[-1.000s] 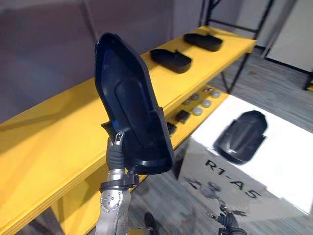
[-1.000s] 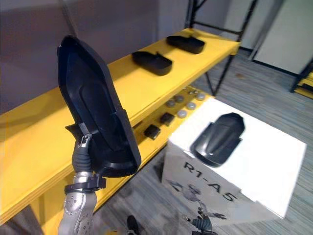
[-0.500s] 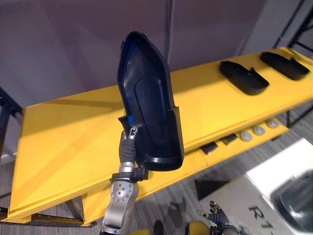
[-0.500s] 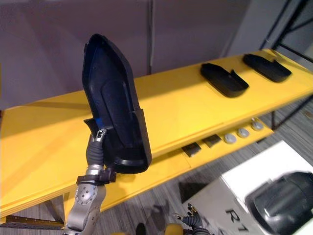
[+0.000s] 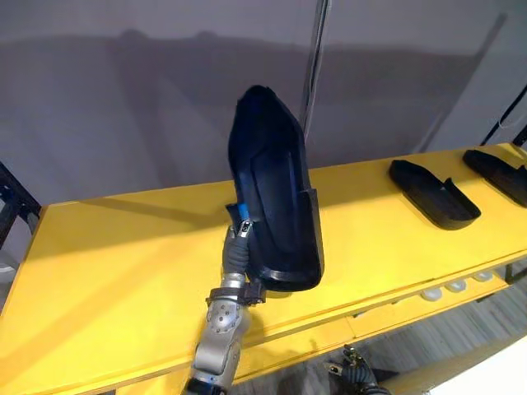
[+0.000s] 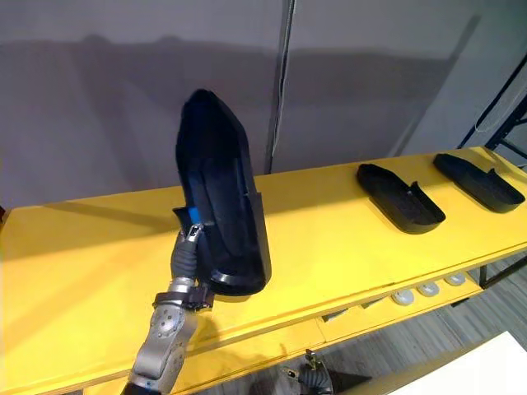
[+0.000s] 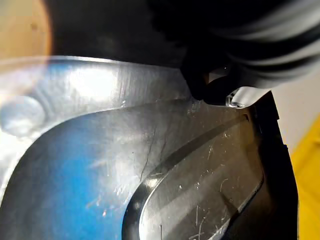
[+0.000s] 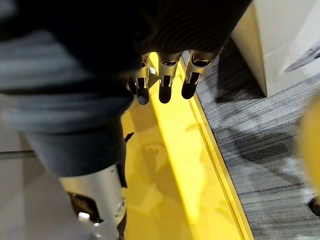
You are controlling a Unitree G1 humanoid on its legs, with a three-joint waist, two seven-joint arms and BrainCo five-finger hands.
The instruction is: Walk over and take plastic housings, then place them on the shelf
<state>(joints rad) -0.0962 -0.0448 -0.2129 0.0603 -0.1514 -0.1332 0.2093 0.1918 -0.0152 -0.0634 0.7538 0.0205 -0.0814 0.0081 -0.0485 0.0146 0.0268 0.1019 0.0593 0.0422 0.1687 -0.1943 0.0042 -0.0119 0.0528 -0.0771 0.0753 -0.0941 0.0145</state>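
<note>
It looks like a workshop or parts store: a long yellow wooden shelf (image 6: 329, 239) carries two black moulded plastic housings (image 6: 401, 197) at the right, with small grey round parts (image 6: 403, 296) on the lower board.

The upright housing (image 5: 276, 197) is glossy black with a blue patch inside; the shelf (image 5: 123, 271) is bright yellow; the floor (image 8: 260, 145) is grey, finely streaked.

Hand (image 7: 206, 82) pinching scratched dark housing (image 7: 175, 165), inner face
</note>
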